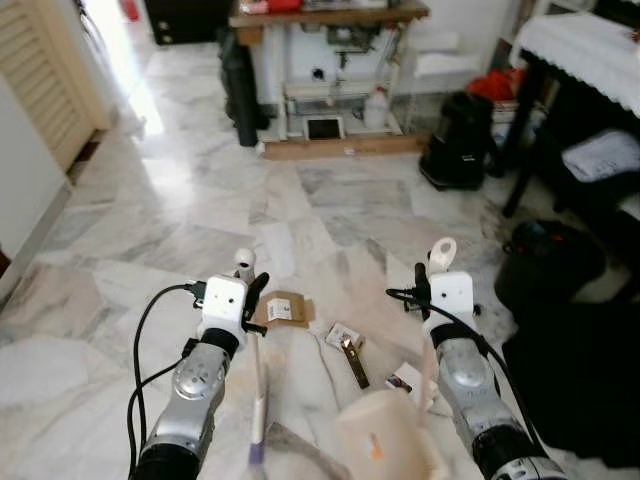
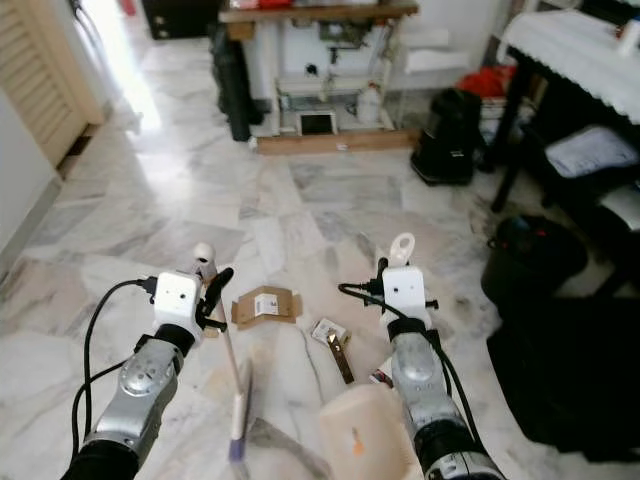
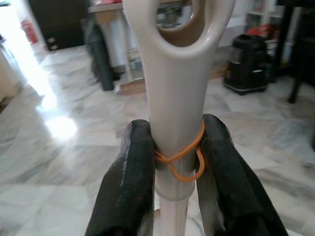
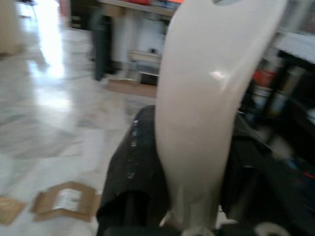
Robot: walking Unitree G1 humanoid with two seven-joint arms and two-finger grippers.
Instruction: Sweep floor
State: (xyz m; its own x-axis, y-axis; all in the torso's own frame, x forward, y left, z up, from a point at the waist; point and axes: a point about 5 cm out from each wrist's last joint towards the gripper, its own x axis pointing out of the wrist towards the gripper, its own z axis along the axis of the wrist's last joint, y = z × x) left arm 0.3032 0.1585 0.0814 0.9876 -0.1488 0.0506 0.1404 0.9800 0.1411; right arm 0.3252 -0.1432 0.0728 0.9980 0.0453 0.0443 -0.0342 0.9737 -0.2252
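My left gripper [image 1: 250, 286] is shut on the cream broom handle [image 3: 176, 83], just below its hanging loop, where an orange rubber band [image 3: 183, 160] is wound. The broom slants down to purple bristles [image 1: 255, 456] on the marble floor. My right gripper [image 1: 430, 281] is shut on the cream dustpan handle [image 4: 197, 98], and the dustpan's body [image 1: 385, 436] hangs low in front of me. Between the arms, litter lies on the floor: a flattened cardboard piece [image 1: 283, 309], a small packet [image 1: 343, 334], a brown strip [image 1: 356, 366] and another wrapper [image 1: 404, 380].
A black bin [image 1: 548, 264] and dark cloth [image 1: 585, 390] stand close on the right. Farther off are a black-legged table with a white cover [image 1: 585, 48], a black bag [image 1: 458, 140], a wooden plank [image 1: 340, 149] and a louvred door [image 1: 40, 70] at the left.
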